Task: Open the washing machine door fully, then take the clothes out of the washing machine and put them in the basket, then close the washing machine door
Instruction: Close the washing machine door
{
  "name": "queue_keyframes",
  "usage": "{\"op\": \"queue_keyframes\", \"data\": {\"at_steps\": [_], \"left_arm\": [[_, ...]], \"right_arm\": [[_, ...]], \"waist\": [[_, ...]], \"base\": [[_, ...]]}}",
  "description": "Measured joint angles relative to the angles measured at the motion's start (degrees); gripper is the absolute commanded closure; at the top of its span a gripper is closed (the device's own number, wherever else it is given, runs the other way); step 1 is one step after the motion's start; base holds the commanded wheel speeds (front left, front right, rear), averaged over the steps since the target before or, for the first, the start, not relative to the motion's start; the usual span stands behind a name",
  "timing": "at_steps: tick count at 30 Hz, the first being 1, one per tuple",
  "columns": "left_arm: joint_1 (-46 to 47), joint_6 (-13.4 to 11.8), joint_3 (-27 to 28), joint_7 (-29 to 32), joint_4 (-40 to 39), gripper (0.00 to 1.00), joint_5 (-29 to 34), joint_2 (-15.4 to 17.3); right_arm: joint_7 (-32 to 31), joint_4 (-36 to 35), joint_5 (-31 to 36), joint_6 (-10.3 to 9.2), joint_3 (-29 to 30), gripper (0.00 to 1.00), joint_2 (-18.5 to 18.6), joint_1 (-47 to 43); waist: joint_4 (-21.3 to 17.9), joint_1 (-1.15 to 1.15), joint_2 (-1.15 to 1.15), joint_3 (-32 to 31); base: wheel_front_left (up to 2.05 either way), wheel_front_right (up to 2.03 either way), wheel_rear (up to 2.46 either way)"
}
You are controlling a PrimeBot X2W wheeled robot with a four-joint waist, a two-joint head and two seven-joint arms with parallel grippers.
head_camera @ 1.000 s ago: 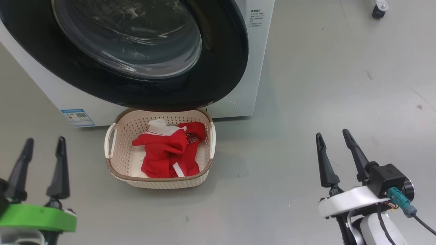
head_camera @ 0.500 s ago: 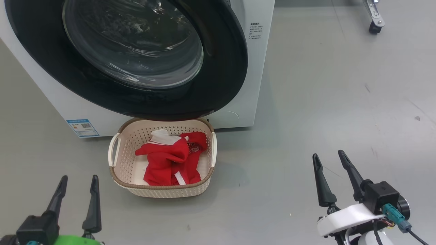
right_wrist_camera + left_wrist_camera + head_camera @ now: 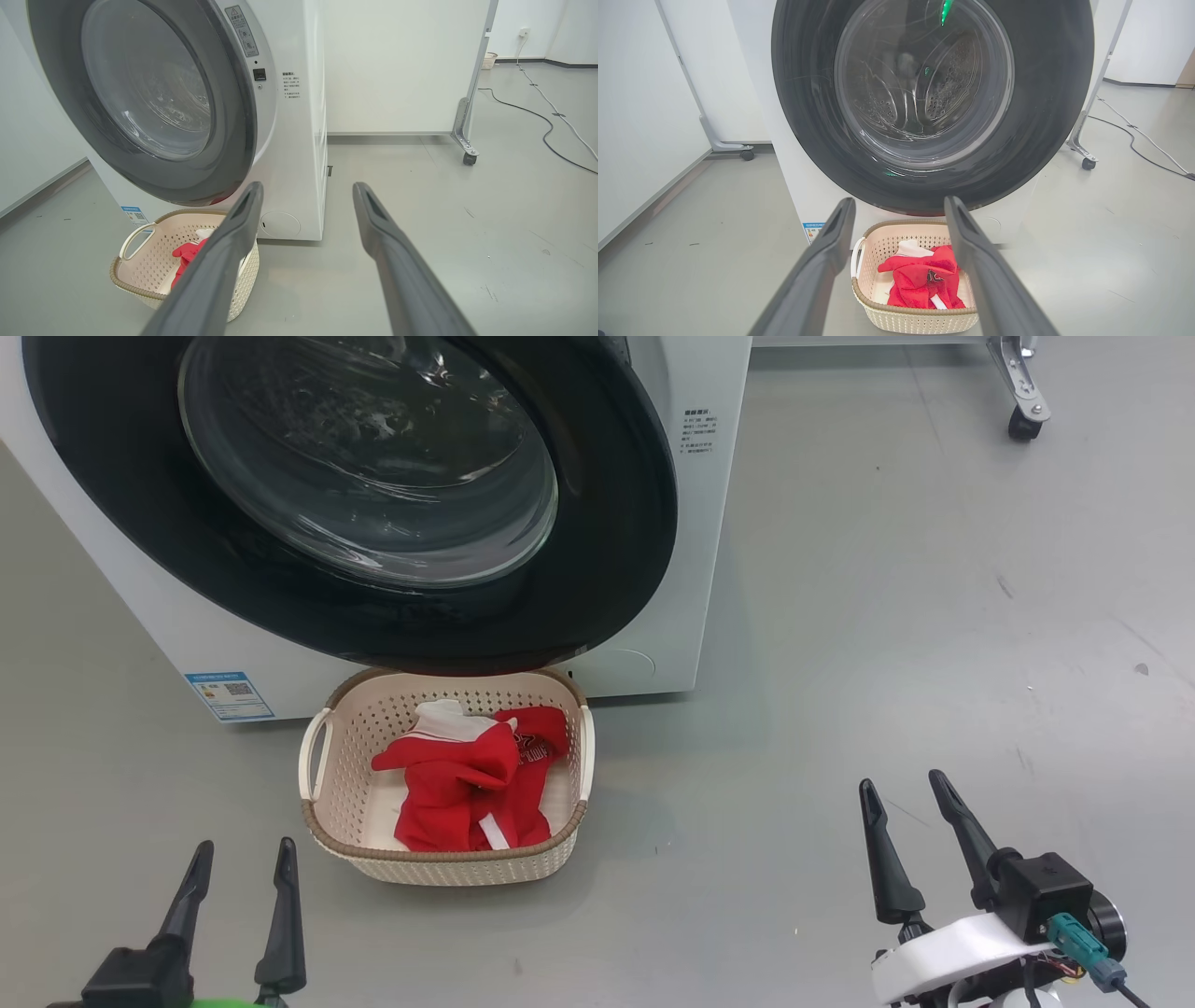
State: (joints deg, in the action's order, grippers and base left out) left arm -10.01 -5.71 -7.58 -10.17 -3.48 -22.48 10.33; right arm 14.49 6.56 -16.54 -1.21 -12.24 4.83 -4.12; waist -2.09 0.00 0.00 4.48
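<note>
The white washing machine [image 3: 695, 569] stands at the upper left, and its black round washing machine door [image 3: 607, 523] stands open, swung out from its front. Just below the door sits the cream basket [image 3: 457, 870] on the floor, with the red clothes [image 3: 457, 784] heaped inside it. My left gripper [image 3: 245, 847] is open and empty at the lower left, short of the basket. Over at the lower right, my right gripper [image 3: 902, 782] is open and empty too. The left wrist view has the open left gripper [image 3: 899, 201] facing the door [image 3: 1045, 93], the basket [image 3: 920, 319] and the clothes [image 3: 920, 280].
A blue sticker [image 3: 229, 695] marks the machine's lower front. A wheeled frame's caster [image 3: 1022, 425] stands on the grey floor at the back right, and a cable [image 3: 546, 121] runs across the floor beyond it. White panels stand behind the machine.
The head camera has shifted, so the machine and basket sit lower in the picture. Both grippers have dropped toward the bottom edge, the left one most. Both stay open.
</note>
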Motion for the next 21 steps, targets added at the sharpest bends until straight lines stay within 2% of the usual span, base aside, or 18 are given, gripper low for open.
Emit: {"op": "queue_keyframes", "data": {"at_steps": [15, 16, 17, 18, 21], "left_arm": [[0.0, -0.4, 0.0, -0.6, 0.6, 0.0, 1.2, -1.6], [0.0, -0.4, 0.0, -0.6, 0.6, 0.0, 1.4, -1.7], [0.0, -0.4, 0.0, -0.6, 0.6, 0.0, 1.5, -1.7], [0.0, -0.4, 0.0, -0.7, 0.6, 0.0, 1.6, -1.7], [0.0, -0.5, 0.0, -0.8, 0.7, 0.0, 2.4, -1.8]], "right_arm": [[0.0, -0.3, 0.2, -0.01, 0.1, 0.0, -0.4, -0.1], [0.0, -0.4, 0.2, -0.01, 0.1, 0.5, -0.4, -0.2], [0.0, -0.4, 0.2, 0.0, 0.1, 0.87, -0.5, -0.2], [0.0, -0.4, 0.2, 0.0, 0.1, 1.0, -0.5, -0.2], [0.0, -0.4, 0.2, 0.04, 0.1, 1.0, -0.6, -0.2]], "waist": [[-0.3, 0.0, 0.0, 0.1], [-0.3, 0.0, 0.0, 0.2], [-0.3, 0.0, 0.0, 0.2], [-0.3, 0.0, 0.0, 0.2], [-0.3, 0.0, 0.0, 0.3]], "base": [[0.0, 0.0, 0.0], [0.0, 0.0, 0.0], [0.0, 0.0, 0.0], [0.0, 0.0, 0.0], [0.0, 0.0, 0.0]]}}
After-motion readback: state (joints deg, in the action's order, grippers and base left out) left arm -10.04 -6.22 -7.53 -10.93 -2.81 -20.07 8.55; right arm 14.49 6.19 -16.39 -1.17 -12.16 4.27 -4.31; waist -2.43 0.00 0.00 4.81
